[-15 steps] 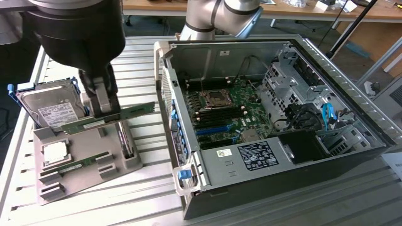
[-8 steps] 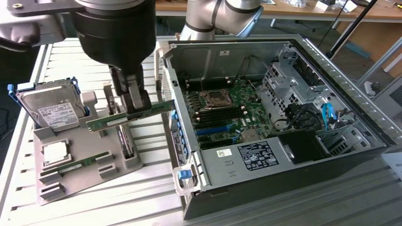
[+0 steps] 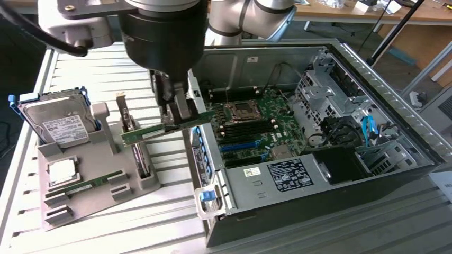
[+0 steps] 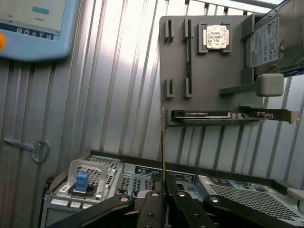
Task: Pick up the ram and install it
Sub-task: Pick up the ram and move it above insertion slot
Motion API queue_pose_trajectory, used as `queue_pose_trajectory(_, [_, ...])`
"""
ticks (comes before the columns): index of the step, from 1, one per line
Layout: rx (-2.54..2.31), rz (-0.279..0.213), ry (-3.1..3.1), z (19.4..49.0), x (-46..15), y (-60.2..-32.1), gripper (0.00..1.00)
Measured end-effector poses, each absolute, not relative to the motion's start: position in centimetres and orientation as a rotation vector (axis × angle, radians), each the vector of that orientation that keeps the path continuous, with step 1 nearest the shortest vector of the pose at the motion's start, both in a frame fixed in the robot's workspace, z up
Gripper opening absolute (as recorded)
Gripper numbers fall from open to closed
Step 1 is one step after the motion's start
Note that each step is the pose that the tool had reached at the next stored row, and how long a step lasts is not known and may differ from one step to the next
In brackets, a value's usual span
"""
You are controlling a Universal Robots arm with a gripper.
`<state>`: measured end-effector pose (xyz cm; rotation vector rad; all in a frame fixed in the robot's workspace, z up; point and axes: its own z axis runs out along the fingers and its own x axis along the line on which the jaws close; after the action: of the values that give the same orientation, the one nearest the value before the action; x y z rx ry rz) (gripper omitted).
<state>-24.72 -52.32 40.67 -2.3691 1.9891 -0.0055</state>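
**Gripper (image 3: 180, 119) has the ram (image 3: 164, 130)**

It pinches the ram up in the air, between the grey tray (image 3: 84, 198) and the open computer case (image 3: 282, 211). Picking up is done. Putting it into the green board (image 3: 258, 129) is left.

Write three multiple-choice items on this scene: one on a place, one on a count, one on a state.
1. Where is the ram that the gripper carries?
A seated in a slot inside the case
B in the air between the grey holder and the computer case
C lying flat in the holder

2. How many ram sticks lie in the grey holder?
A none
B one
C three

3. The gripper is:
A open and empty
B shut on the ram
C shut and empty

Key:
1 B, the stick hangs beside the case wall, above the holder.
2 B, a single second stick lies there.
3 B, the fingers clamp the stick near its middle.
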Motion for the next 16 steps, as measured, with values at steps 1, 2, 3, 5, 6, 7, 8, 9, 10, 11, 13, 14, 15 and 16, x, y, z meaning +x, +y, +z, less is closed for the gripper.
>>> queue_pose_trajectory(1, [-2.369, -0.006, 1.989, 40.7, -24.3, -52.3, 0.13])
queue_pose_trajectory(2, [-2.369, -0.005, 1.989, 40.7, -23.7, -52.3, 0.13])
queue_pose_trajectory(3, [-2.369, -0.006, 1.989, 40.7, -23.3, -52.3, 0.13])
queue_pose_trajectory(5, [-2.369, -0.006, 1.989, 40.7, -22.4, -52.3, 0.13])
queue_pose_trajectory(6, [-2.369, -0.006, 1.989, 40.7, -22.0, -52.3, 0.13])
queue_pose_trajectory(7, [-2.369, -0.006, 1.989, 40.7, -21.6, -52.3, 0.13])
queue_pose_trajectory(8, [-2.369, -0.006, 1.989, 40.6, -21.1, -52.3, 0.13])
queue_pose_trajectory(9, [-2.369, -0.005, 1.989, 40.6, -20.7, -52.3, 0.13])
queue_pose_trajectory(10, [-2.369, -0.005, 1.989, 40.6, -20.3, -52.3, 0.13])
queue_pose_trajectory(11, [-2.369, -0.005, 1.989, 40.6, -19.9, -52.3, 0.13])
queue_pose_trajectory(13, [-2.369, -0.006, 1.989, 40.6, -18.7, -52.3, 0.13])
queue_pose_trajectory(14, [-2.369, -0.005, 1.989, 40.6, -18.3, -52.3, 0.13])
queue_pose_trajectory(15, [-2.369, -0.005, 1.989, 40.6, -17.8, -52.3, 0.13])
queue_pose_trajectory(16, [-2.369, -0.005, 1.989, 40.6, -17.5, -52.3, 0.13])
